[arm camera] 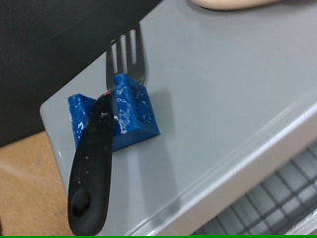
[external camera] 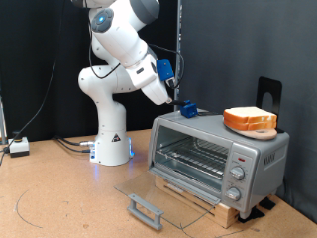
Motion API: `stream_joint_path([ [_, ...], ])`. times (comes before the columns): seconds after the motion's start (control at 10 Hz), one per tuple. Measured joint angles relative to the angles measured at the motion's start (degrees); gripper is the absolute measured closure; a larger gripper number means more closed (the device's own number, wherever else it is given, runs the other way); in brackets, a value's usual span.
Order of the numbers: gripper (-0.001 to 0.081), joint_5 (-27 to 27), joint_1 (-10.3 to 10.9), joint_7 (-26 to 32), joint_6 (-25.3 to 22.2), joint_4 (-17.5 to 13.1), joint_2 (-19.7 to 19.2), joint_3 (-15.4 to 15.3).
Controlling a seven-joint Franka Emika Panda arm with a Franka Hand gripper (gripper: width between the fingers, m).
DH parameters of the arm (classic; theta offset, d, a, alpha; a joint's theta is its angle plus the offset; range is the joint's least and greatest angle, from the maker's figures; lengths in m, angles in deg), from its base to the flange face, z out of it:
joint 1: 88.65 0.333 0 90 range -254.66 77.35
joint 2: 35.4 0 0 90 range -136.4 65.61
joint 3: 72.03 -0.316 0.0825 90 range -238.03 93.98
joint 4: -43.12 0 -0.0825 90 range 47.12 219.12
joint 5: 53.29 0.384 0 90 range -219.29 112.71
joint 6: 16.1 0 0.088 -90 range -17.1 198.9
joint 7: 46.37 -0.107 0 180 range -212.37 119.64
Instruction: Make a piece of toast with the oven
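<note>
The robot's pincer (external camera: 176,97) hovers over the boxy silver toaster oven (external camera: 213,154)'s roof beside a black-handled fork (arm camera: 102,139) in its blue holder (arm camera: 117,114); its spread I cannot tell. Orange-crusted bread slices (external camera: 250,120) lie at three o'clock on that roof, door (external camera: 163,198) open.

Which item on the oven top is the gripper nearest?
The blue fork holder, just under the gripper, a little right of the exterior view's centre; the bread sits far right.
</note>
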Motion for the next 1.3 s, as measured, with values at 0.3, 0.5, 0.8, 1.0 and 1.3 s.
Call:
stream_joint_path([
  [0.3,-0.0003,0.2,2.2,13.3,0.2,1.7,6.2,-1.0],
  [0.5,-0.0003,-0.1,2.3,15.6,0.2,3.5,11.4,-2.1],
  [0.8,-0.0003,-3.1,0.9,9.1,1.2,6.0,19.0,-6.7],
  [1.0,-0.0003,-4.5,-1.0,3.7,2.3,8.2,23.8,-10.7],
  [1.3,-0.0003,-3.3,-1.7,-0.2,3.5,11.1,27.9,-12.6],
])
